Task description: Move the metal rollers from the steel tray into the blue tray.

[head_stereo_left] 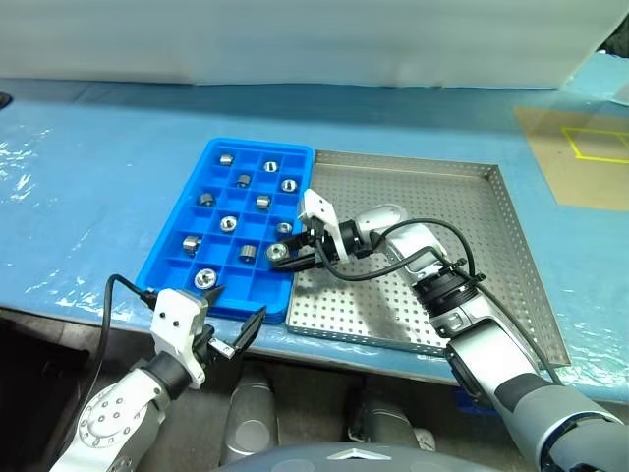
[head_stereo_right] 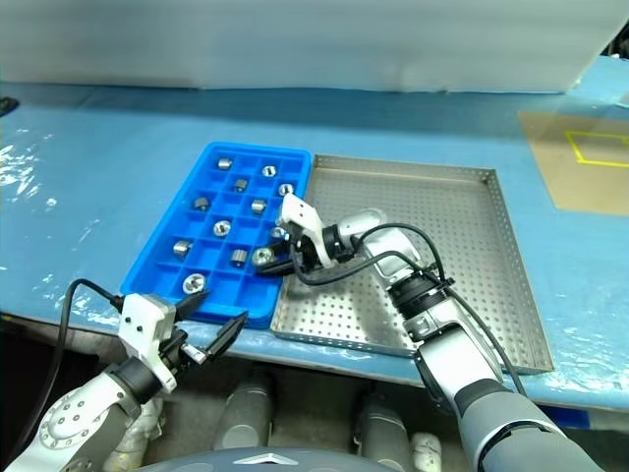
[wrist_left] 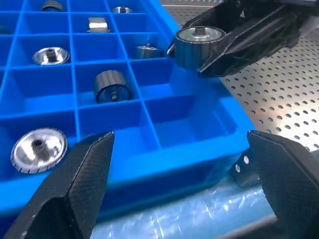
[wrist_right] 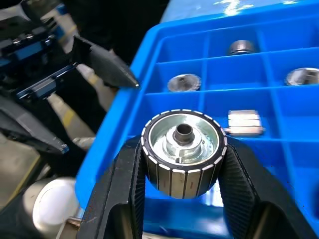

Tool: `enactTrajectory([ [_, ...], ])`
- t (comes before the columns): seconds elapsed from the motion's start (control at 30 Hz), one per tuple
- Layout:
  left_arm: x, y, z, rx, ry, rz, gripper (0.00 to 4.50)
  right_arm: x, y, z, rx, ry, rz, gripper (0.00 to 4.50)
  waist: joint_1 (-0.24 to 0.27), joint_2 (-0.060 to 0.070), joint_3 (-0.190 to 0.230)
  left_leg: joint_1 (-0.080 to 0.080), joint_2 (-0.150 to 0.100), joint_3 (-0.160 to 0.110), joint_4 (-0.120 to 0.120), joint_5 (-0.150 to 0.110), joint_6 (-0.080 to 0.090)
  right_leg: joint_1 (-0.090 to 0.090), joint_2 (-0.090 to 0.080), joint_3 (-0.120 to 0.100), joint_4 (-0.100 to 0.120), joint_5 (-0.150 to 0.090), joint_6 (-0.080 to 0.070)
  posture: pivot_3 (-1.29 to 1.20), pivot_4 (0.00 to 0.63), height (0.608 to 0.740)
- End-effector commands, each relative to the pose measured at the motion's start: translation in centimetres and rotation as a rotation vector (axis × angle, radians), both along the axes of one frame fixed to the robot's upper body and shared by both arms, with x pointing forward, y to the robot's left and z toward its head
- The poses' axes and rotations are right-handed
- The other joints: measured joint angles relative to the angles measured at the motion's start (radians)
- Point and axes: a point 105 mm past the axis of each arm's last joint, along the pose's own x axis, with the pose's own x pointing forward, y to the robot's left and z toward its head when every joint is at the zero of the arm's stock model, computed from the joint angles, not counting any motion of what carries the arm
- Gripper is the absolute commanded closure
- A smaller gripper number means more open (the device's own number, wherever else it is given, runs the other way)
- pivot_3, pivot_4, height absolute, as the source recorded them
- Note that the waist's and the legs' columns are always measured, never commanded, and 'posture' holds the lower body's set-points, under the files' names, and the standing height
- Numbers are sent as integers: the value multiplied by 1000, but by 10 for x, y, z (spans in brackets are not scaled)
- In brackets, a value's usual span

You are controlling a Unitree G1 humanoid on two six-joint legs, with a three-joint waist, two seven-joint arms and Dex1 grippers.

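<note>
Carrying: your right tool (head_stereo_left: 285,252) is clenched on one of the metal rollers (wrist_right: 183,152), pinched across its ribbed sides, over the blue tray (head_stereo_left: 177,267) at the edge nearest the steel tray (head_stereo_left: 511,246).
Left tool (head_stereo_left: 236,337): released, fingers spread wide, hanging just off the blue tray's near edge.
Handling: expect a small, rigid, ribbed piece, dense for its size; grip the round wall squarely or it may roll out.
Other rollers: already lying in separate compartments.
</note>
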Motion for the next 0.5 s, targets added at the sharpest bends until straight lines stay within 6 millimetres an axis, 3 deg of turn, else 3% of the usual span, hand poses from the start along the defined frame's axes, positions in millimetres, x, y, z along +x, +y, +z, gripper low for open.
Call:
enactTrajectory([
  [0.03,-3,0,12,-6,-64,-9,0,-13,9,3,1,-20,79,2880,10,0,0,0,0,0,0,0,0,0,0,0,0,0,0,495,150,740],
  [0.23,18,17,0,6,-60,-25,0,-15,14,-11,-37,-23,42,2880,43,0,0,2,-1,0,-4,1,-2,0,0,1,1,0,0,471,150,740],
  [0.47,15,14,1,30,-97,-81,0,-7,2,-11,-25,-54,-43,578,41,0,0,5,-1,0,-5,2,-4,1,0,3,1,1,-1,384,150,740],
  [0.5,15,9,1,25,-105,-96,0,-4,-2,-8,-19,-60,-60,578,42,0,0,5,-1,0,-5,2,-4,1,0,3,1,1,-1,372,150,740],
])
